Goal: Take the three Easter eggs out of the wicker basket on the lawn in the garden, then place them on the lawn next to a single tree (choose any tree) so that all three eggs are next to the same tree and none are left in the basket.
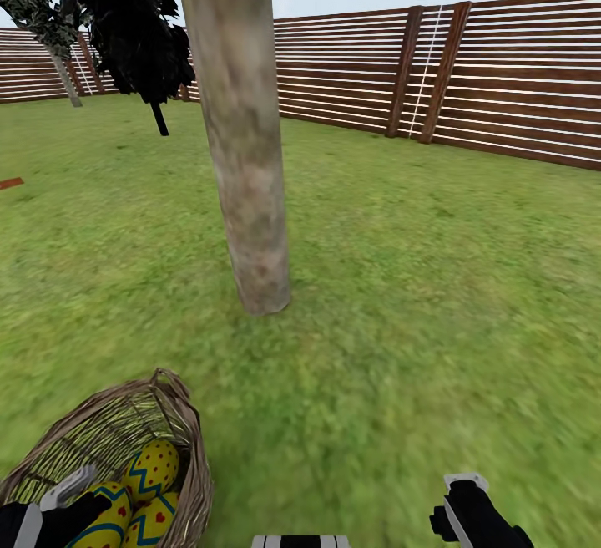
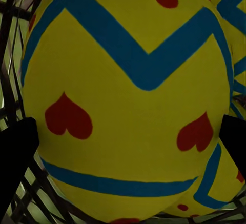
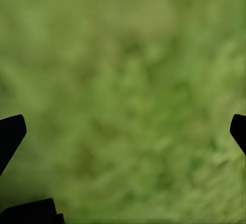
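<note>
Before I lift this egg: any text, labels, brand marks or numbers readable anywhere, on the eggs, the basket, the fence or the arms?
None: no words, numbers or labels can be read in any view.
The yellow Easter egg between the left pincer's fingers bears only blue zigzag bands, red hearts and dots.
The brown wicker basket, pale tree trunk and brown slatted fence are unmarked.

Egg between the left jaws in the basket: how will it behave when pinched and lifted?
The Easter egg looks smooth and glossy, so it may well slip between the left gripper jaws flanking its widest part. Its rounded shape suggests it would roll once set on the lawn. Packed against other eggs in the wicker basket, lifting it will probably jostle them.
</note>
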You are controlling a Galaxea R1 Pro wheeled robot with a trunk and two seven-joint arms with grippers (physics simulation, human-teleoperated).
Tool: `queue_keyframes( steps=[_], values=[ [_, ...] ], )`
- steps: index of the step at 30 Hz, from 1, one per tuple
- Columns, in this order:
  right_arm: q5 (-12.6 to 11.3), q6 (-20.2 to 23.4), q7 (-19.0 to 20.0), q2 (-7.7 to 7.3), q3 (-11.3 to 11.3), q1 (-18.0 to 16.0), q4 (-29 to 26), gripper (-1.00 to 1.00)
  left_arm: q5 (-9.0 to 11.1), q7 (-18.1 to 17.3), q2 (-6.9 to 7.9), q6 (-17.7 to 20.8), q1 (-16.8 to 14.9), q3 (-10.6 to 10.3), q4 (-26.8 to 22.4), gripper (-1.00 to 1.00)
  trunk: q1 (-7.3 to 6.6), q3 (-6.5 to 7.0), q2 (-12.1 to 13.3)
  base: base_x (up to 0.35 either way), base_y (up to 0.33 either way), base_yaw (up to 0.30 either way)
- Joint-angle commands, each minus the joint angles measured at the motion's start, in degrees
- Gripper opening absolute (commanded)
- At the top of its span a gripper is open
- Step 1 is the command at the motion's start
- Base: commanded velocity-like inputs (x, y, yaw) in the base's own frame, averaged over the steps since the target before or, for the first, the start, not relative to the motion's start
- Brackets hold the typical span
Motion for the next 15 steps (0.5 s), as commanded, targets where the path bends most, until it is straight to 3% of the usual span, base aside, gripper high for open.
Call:
queue_keyframes(
  steps=[1,15],
  values=[
    [0.48,0.3,0.18,0.03,-0.13,-0.01,-0.09,1.0,-0.07,-0.03,-0.02,0.29,-0.01,0.15,0.0,-1.0,0.0,-0.05,-0.02,0.0,0.0,0.0],
    [0.37,0.21,0.21,-0.06,-0.1,0.0,-0.11,1.0,-0.11,-0.05,-0.02,0.32,-0.01,0.06,0.06,-1.0,0.0,-0.05,-0.02,0.0,0.0,0.0]
  ],
)
